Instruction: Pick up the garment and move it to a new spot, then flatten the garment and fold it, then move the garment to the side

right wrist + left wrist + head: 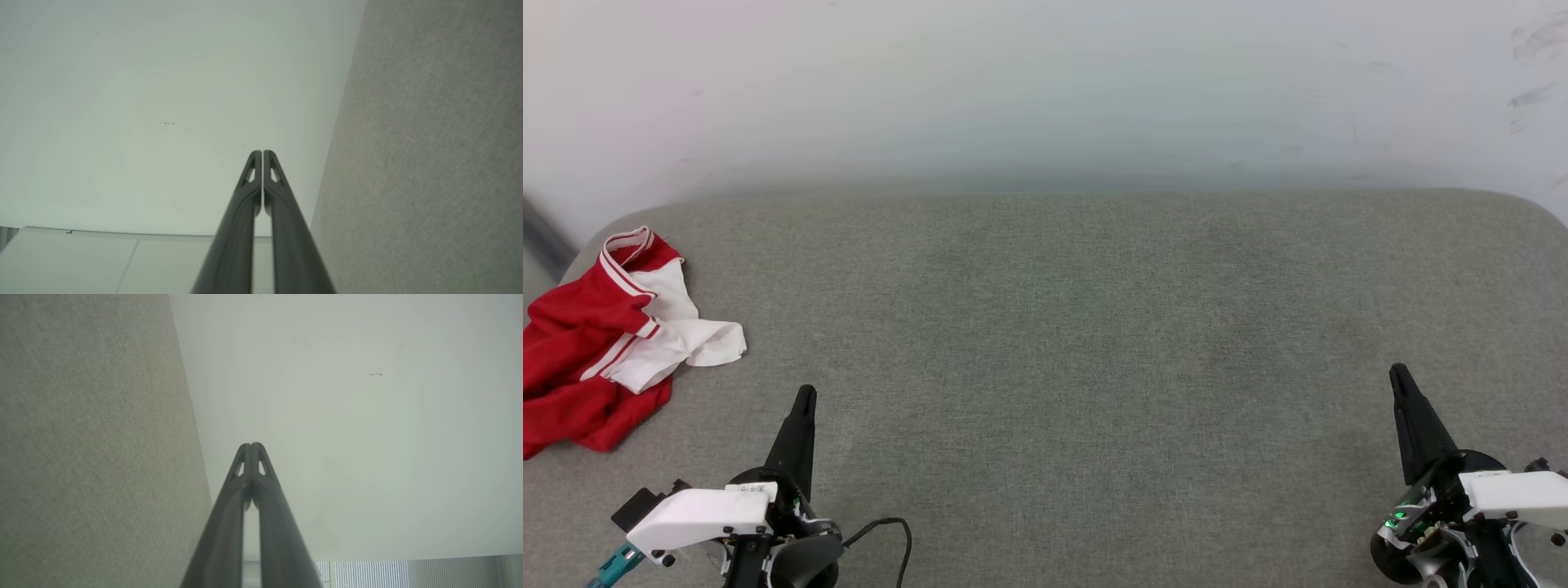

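Red and white cloth lies in a crumpled heap at the left edge of the grey upholstered surface [1062, 327], close to its far-left corner: this is the garment [580, 351]. Its red body is bunched toward the left, where part of it runs past the head view's border. A white sleeve spreads to the right across the grey fabric. A band of red-and-white striped trim stands up at the heap's far end.

The left gripper [805, 394] sits by the near edge on the left side, near the garment but not touching it, its tip pointing toward the far edge. Its jaws are pressed together with nothing between them. In the left wrist view the two dark fingers [229, 522] meet at the tip, against the pale wall [1045, 82].

The right gripper [1398, 372] is by the near edge at the right side, well apart from the garment. It too is fully closed and empty. Its fingers [286, 228] run side by side in the right wrist view, with only a hairline seam between them.

A thin black cable [894, 527] loops beside the left wrist.
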